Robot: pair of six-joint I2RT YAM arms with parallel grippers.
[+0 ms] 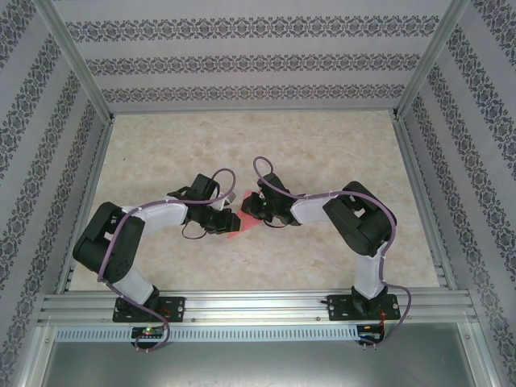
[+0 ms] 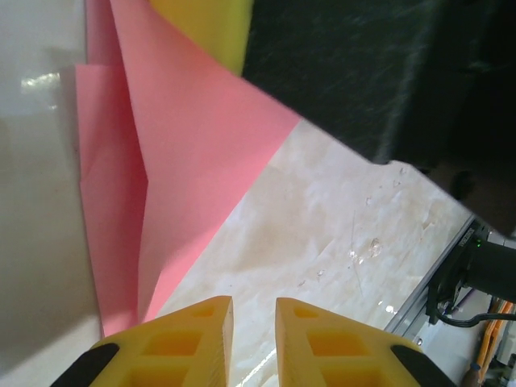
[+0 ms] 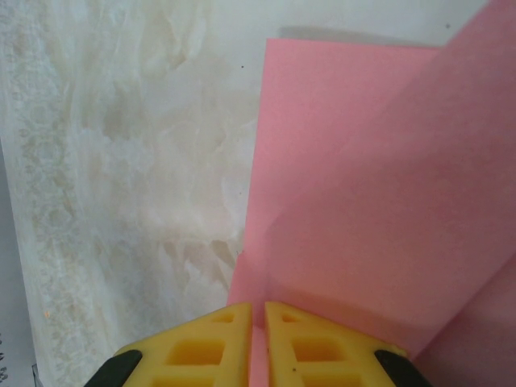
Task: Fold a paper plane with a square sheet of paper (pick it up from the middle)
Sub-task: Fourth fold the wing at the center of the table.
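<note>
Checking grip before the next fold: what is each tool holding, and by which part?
The right tool pinches the thin pink-red folded paper sheet at its edge, beside a crease. The left tool holds nothing; jaws slightly apart.

The square sheet of paper [image 2: 201,153] is thin, matt pink paper, smooth between sharp creases. The counter [image 2: 322,234] looks glossy, marble-patterned. The left tool [image 2: 254,305] has matt yellow plastic fingers [image 2: 189,339]. The near rail [image 1: 258,305] is brushed metal.
</note>
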